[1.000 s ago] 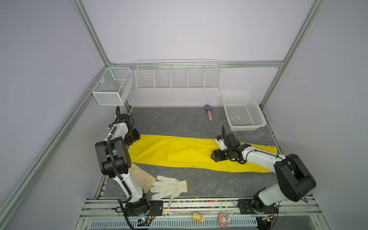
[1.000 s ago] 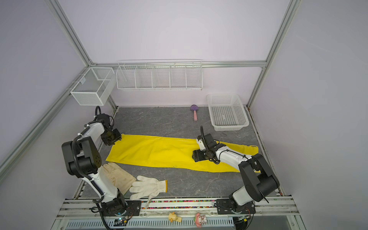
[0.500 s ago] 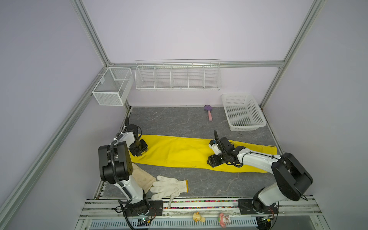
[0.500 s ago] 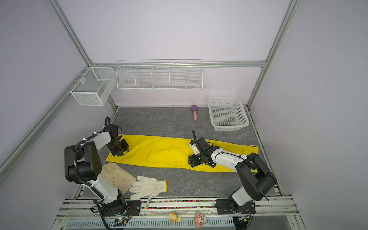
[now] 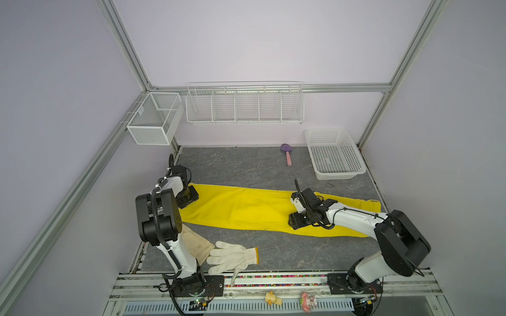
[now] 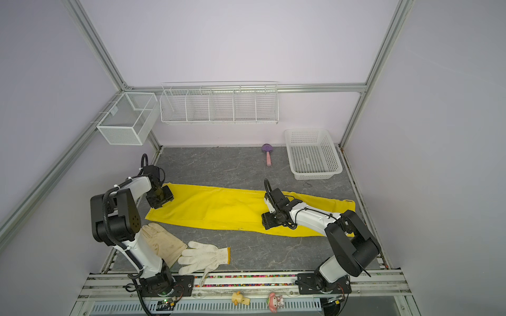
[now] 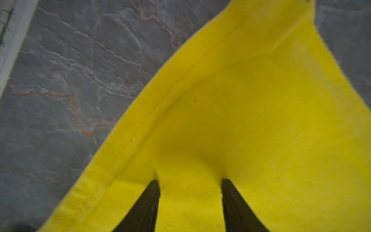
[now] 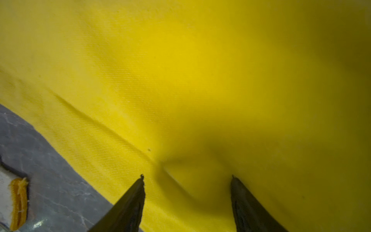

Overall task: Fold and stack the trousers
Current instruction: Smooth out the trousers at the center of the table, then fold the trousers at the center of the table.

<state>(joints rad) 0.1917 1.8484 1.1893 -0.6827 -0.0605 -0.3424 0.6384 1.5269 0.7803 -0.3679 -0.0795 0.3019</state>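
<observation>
Only wrist views show left pincer, right pincer parted, perhaps pressing trousers.

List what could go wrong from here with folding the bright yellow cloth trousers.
1. Both the left gripper and right gripper stand open, tips pressed flat into the bright yellow cloth trousers; closing may pinch only the top layer or nothing.
2. The off-white knitted glove and cream leather-like glove lie close to the trousers' near edge; a dragged fold could snag them.
</observation>
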